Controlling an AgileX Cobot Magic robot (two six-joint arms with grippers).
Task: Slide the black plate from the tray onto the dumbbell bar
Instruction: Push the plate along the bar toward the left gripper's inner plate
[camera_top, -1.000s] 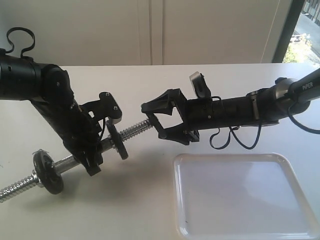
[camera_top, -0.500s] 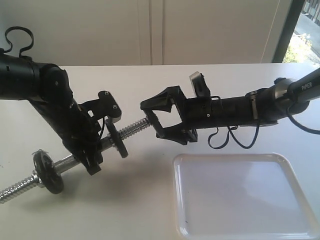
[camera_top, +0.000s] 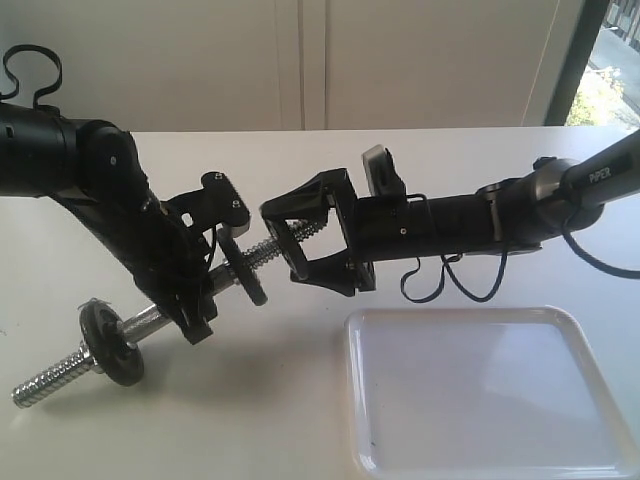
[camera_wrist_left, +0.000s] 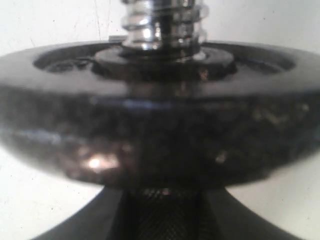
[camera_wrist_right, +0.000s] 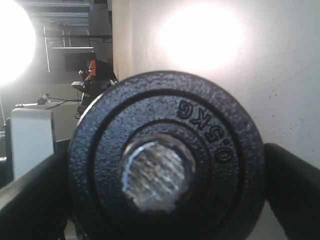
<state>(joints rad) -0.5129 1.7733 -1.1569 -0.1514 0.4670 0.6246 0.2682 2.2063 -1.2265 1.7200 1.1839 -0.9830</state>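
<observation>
Threaded bar end enclosed between spread fingers of right gripper (camera_top: 282, 243). Travel along dumbbell bar (camera_top: 150, 322) blocked just beyond by black plate (camera_top: 246, 272). Bar middle taken up by clamped left gripper (camera_top: 195, 305); second disc (camera_top: 110, 345) seated near far end. Open tabletop (camera_top: 280, 400) seen beneath raised bar, beside tray (camera_top: 480, 400).

- Black plate (camera_wrist_left: 160, 130) fills the frame, seen edge-on at close range; its rim face is blurred, with dull glints.
- Raised hub (camera_wrist_left: 165, 56) is visible on the far face, inside a sunken ring.
- Dumbbell bar (camera_wrist_left: 162, 20) emerges from the hub centre: chrome, coarsely threaded.
- Dark cross-hatched section (camera_wrist_left: 162, 215) sits on the plate's near side, in line with the bar.
- Dark shape (camera_wrist_left: 75, 227) flares to either side of that section; too blurred to identify.
- White surface (camera_wrist_left: 50, 22) lies behind, lightly speckled.
</observation>
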